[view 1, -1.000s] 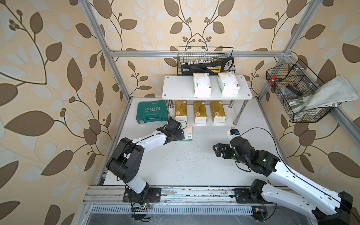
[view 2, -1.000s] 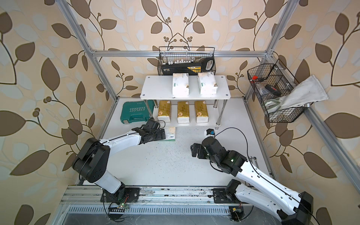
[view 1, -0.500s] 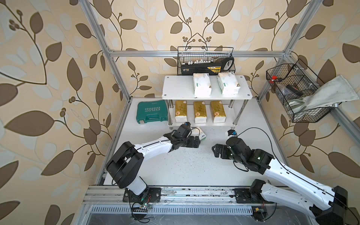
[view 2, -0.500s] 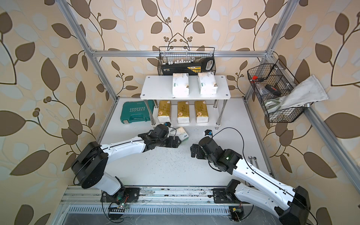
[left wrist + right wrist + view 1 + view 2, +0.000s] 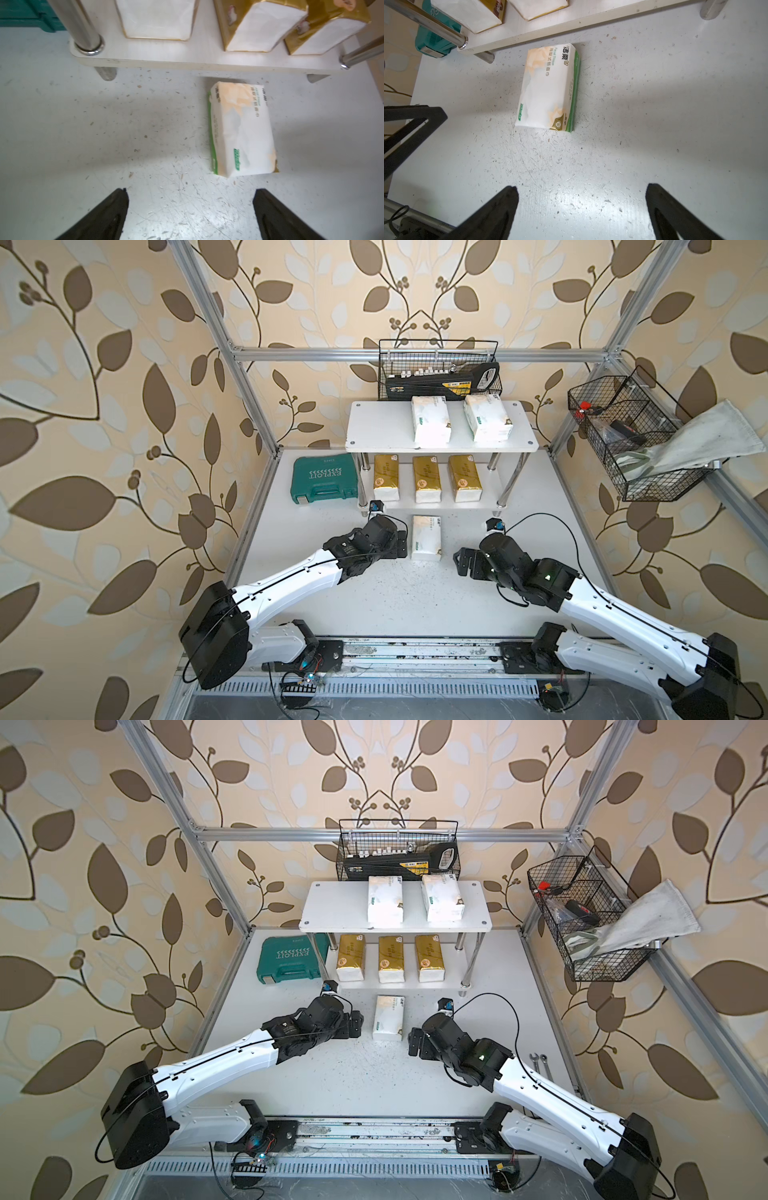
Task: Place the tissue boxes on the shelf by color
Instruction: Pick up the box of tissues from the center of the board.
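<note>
Tabletop (image 5: 415, 605), white pack (image 5: 426, 537) between both arms' (image 5: 291, 580) spread jaws, gold packs (image 5: 427, 480) part-hidden under shelf (image 5: 374, 431)

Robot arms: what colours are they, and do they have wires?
Both the left arm and right arm have white shells with chunky black joints. Thin black cables loop along them. The left gripper and right gripper have black, pointed fingers.

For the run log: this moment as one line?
shelf top: two white packs | shelf bottom: three gold packs | third white pack: on table | left claw, right claw: open, empty
</note>
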`<state>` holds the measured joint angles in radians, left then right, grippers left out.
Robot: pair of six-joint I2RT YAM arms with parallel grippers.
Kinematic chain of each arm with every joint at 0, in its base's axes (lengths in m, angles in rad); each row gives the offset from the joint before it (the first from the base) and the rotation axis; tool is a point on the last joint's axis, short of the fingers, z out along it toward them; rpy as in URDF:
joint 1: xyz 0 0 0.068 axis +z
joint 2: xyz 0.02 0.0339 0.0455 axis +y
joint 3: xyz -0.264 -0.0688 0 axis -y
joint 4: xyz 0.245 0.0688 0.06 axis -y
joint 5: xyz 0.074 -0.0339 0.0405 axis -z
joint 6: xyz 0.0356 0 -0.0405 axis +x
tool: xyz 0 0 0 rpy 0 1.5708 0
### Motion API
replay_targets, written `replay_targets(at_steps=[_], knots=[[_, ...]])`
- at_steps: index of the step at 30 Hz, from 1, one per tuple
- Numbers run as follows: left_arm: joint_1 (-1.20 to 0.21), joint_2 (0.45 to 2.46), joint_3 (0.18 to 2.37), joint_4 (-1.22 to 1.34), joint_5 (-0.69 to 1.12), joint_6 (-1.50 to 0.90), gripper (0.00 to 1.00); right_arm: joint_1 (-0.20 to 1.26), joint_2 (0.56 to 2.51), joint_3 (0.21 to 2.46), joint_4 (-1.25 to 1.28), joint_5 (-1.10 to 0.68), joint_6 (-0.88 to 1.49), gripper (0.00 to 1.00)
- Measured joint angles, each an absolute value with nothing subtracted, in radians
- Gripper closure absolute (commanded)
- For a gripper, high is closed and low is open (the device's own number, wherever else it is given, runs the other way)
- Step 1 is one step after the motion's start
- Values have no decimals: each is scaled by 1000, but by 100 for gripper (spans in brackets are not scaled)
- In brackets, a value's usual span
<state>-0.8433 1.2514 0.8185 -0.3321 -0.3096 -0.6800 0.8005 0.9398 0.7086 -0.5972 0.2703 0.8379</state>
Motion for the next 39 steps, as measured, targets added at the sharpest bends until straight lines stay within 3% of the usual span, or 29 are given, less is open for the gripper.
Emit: replay_targets(at_steps=[13,20,31,39], knots=[[-811,1140,755,-292,-397,-657,1,879,1151,730,-518,288,852,1],[-797,1095,755,-360,-477,-661,1,955,1376,866,-476,356,888,1],[-787,1048,759,-481,-500,-720,1,960,1651,1069,-434,406,924,1],[-784,1124,840,-515,-418,-700,1,954,1620,1082,-480,437,938,1]])
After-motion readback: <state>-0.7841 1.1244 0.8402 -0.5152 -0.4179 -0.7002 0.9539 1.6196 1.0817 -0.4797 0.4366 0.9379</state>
